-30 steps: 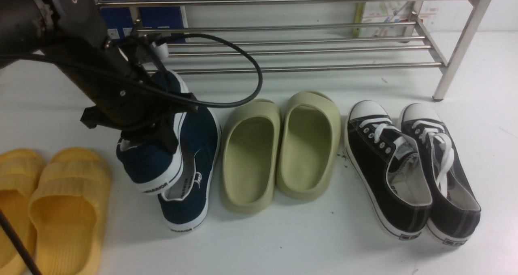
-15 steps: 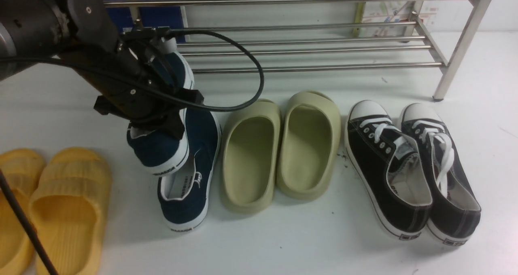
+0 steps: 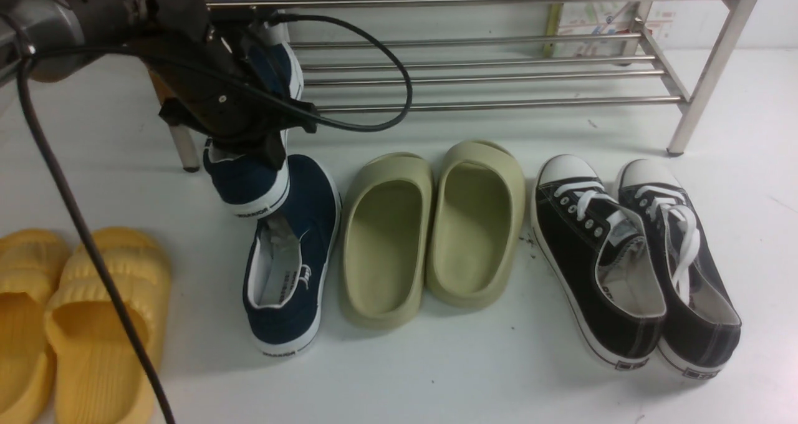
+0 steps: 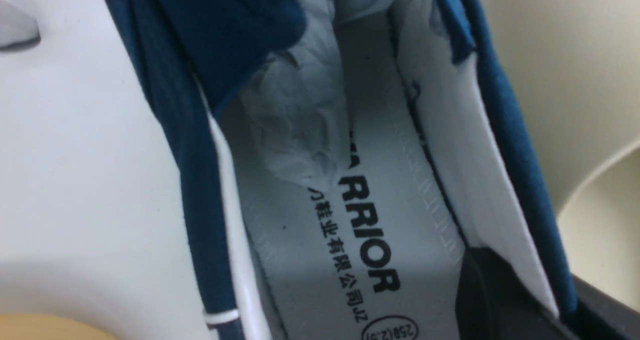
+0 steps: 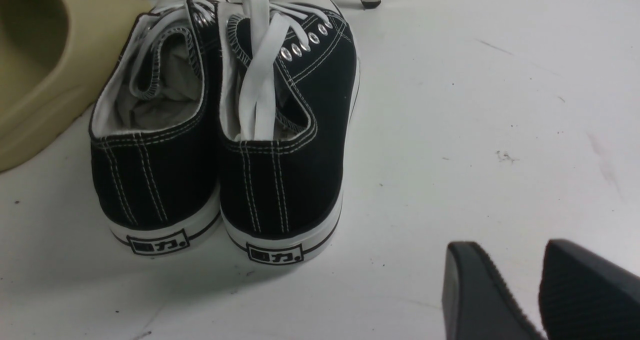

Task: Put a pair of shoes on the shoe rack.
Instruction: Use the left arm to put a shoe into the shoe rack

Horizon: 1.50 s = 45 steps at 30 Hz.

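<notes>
White worktop (image 3: 436, 374) runs up to the shoe rack (image 3: 499, 105), whose steel rails cross the far side of the scene. The left claw (image 3: 246, 146) pinches the lifted navy shoe (image 3: 249, 190) by the wall of its opening. In the left wrist view one dark finger (image 4: 492, 295) sits inside, against the white lining.

The shoe hangs off the worktop at the rack's left end. Its long axis runs toward the rack: the toe is high and overlaps the lower rails, and the heel is low on the robot's side. I judge that the coming move is forward along this axis, and that the heel must rise above the front rail. I cannot tell if the toe already rests on a rail.

The second navy shoe (image 3: 310, 206) lies on the worktop in front of the rack, toe also toward it. The left arm is much nearer to both shoes. The right claw (image 5: 515, 260) is a little spread and empty, well out in front of the rack, on the right side.

Against one second ago, the lifted shoe is at about the same height and closer to the rack. The second shoe's opening is now uncovered.
</notes>
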### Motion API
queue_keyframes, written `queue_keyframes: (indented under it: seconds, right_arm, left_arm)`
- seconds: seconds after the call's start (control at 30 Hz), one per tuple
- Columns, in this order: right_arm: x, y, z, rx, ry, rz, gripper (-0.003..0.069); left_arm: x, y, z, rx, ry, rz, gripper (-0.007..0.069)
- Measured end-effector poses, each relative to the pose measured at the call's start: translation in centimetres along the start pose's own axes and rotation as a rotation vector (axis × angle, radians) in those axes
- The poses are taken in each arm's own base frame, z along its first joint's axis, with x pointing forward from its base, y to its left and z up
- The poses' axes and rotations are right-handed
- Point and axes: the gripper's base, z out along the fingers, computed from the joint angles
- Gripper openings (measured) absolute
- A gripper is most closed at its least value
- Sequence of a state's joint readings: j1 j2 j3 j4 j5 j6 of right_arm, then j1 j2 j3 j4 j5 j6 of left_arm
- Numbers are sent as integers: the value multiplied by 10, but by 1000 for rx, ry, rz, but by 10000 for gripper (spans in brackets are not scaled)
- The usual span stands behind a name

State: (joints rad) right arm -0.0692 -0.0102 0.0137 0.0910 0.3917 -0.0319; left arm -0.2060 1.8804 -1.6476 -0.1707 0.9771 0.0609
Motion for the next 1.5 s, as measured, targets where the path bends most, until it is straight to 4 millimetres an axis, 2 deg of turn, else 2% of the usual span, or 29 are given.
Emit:
queue_keyframes:
  seconds: [0.23,0.37,0.53,0.8,0.97,1.27,1.4,1.5]
  right_arm:
    - [0,0,0,0,0,0,239]
    - [0,0,0,0,0,0,239]
    - [0,0,0,0,0,0,239]
    - [0,0,0,0,0,0,239]
    - [0,0,0,0,0,0,239]
    - [0,0,0,0,0,0,239]
    - [0,0,0,0,0,0,239]
    - [0,0,0,0,0,0,239]
  left_arm:
    - [-15,3,9,-29,38,10,0]
    - [-28,6,14,-53,-14,24,0]
    - [-35,4,2,-56,-23,33,0]
    - [-40,6,2,-87,-61,52,0]
    - [-48,10,17,-100,-137,61,0]
    - [-50,19,52,-137,-140,22,0]
    - [-50,19,53,-140,-151,-18,15]
    - [-51,20,53,-148,-162,-32,55]
